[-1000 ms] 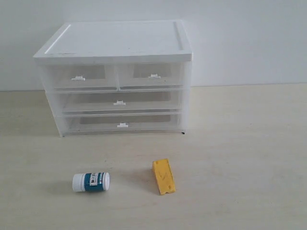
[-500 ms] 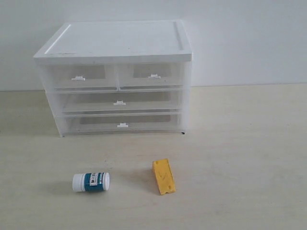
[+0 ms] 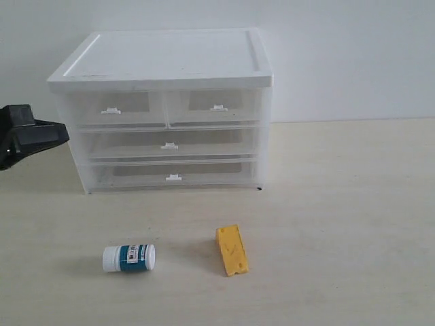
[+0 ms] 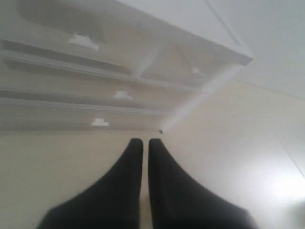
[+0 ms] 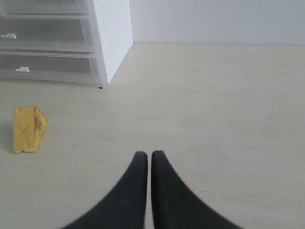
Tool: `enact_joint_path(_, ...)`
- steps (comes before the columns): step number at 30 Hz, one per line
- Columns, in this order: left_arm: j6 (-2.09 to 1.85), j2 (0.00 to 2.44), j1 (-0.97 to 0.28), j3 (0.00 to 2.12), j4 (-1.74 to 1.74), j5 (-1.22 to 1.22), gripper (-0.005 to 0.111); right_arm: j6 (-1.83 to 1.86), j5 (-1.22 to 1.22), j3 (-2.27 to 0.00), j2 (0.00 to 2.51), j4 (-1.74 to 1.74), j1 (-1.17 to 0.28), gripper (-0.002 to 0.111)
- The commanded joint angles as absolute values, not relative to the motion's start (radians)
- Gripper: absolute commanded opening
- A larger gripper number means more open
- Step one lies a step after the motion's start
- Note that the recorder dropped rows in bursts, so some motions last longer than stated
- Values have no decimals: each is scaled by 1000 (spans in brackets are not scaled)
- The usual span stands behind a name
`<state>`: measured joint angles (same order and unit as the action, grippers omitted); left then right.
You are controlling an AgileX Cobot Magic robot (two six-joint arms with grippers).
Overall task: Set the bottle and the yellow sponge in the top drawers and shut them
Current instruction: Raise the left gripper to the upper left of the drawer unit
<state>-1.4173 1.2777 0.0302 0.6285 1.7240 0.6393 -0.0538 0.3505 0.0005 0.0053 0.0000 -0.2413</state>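
Two loose items lie on the pale table (image 3: 340, 217). The bottle (image 3: 129, 258) is on its side, its white cap pointing toward 9 o'clock. The yellow sponge (image 3: 232, 250) sits well apart from it at its 3 o'clock. Nothing touches either one.

At their 12 o'clock stands the white-topped chest (image 3: 163, 61). The left top drawer (image 3: 112, 112) and the right top drawer (image 3: 216, 109) are both pushed in flush, as are the two full-width drawers (image 3: 170, 146) beneath them.

The left gripper (image 3: 62, 133) shows at the 9 o'clock edge of the exterior view, tip pointing toward 3 o'clock. Its jaws are pressed together and hold nothing. The right gripper (image 5: 145, 153) appears only in its own wrist view, jaws likewise together and empty, over bare table with the sponge nearby.
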Motion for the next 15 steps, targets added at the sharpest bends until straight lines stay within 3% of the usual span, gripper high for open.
enact_joint_path(1,-1425,1379,15,719,1623,567,4,-49,341,0,0,-9,-240,0)
enact_joint_path(8,-1454,1394,-173,810,1555,139,4,-49,341,0,0,-9,-240,0)
enact_joint_path(15,-1451,1498,-233,915,1549,107,4,-49,341,0,0,-9,-240,0)
